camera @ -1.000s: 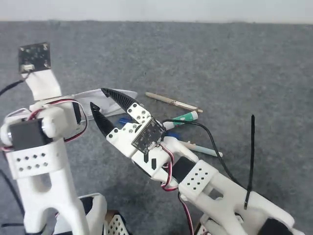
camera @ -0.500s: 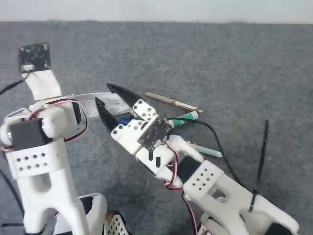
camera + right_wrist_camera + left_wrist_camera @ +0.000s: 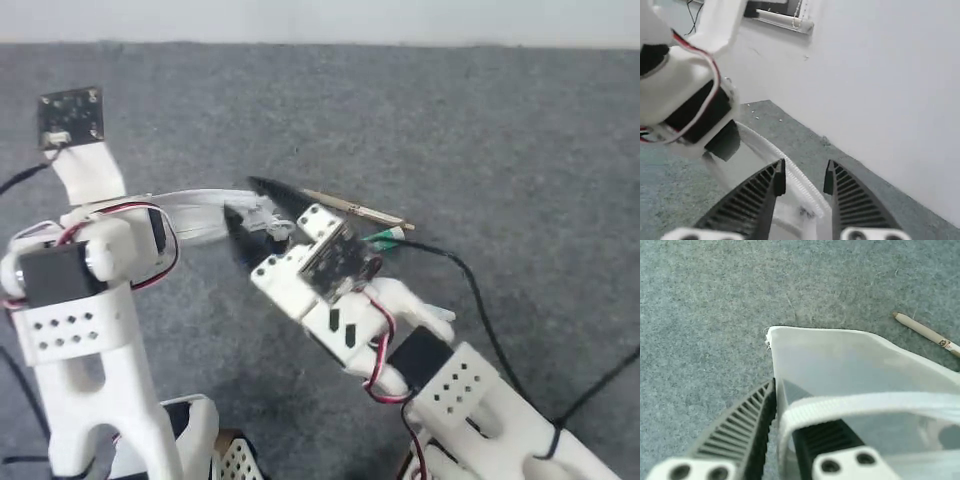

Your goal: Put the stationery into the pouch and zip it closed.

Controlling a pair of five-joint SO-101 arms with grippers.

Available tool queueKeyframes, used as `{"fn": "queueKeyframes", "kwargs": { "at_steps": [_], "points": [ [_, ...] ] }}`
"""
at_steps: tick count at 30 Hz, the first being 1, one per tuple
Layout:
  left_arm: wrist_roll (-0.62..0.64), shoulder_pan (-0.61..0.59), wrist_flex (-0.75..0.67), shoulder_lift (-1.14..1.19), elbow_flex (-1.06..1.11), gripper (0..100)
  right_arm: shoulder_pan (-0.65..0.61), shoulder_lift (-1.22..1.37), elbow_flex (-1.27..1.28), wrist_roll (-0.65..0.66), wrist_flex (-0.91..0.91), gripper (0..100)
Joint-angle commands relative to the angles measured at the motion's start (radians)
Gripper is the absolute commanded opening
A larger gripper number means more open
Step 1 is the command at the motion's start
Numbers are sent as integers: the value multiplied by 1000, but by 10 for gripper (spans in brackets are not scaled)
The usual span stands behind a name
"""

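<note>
The translucent white pouch (image 3: 850, 365) hangs off the carpet, and my left gripper (image 3: 780, 390) is shut on its corner just under the woven zip band. In the high view the pouch (image 3: 200, 212) stretches from the left arm (image 3: 90, 270) towards my right gripper (image 3: 243, 198). The right gripper (image 3: 804, 172) is open, its black fingers on either side of the pouch's zip edge (image 3: 795, 185). A beige pen (image 3: 350, 208) lies on the carpet beyond the right gripper. A green-tipped pen (image 3: 385, 237) and a pale pen (image 3: 435, 312) lie partly hidden beside the right arm.
Grey carpet (image 3: 500, 130) covers the table, with open room at the back and to the right. A black cable (image 3: 480, 300) trails over the right arm. The beige pen (image 3: 927, 332) lies just past the pouch's far edge.
My right gripper has moved right along the pouch and its fingers have stayed part open. The left arm has held still with the pouch.
</note>
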Motion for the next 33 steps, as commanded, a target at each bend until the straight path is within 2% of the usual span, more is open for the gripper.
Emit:
{"fn": "queueKeyframes", "kwargs": {
  "at_steps": [1, 12, 24, 33],
  "points": [
    [12, 3, -15, -2, -28, 11, 76, -51, -117, -87, 77, 127],
    [12, 3, -15, -2, -27, 11, 298, -41, -275, -324, 469, 126],
    [12, 2, -14, -2, -24, 11, 329, -28, -270, -336, 769, 126],
    [11, 2, -35, -2, 8, 11, 340, 242, -276, -299, 820, 130]
  ]
}}
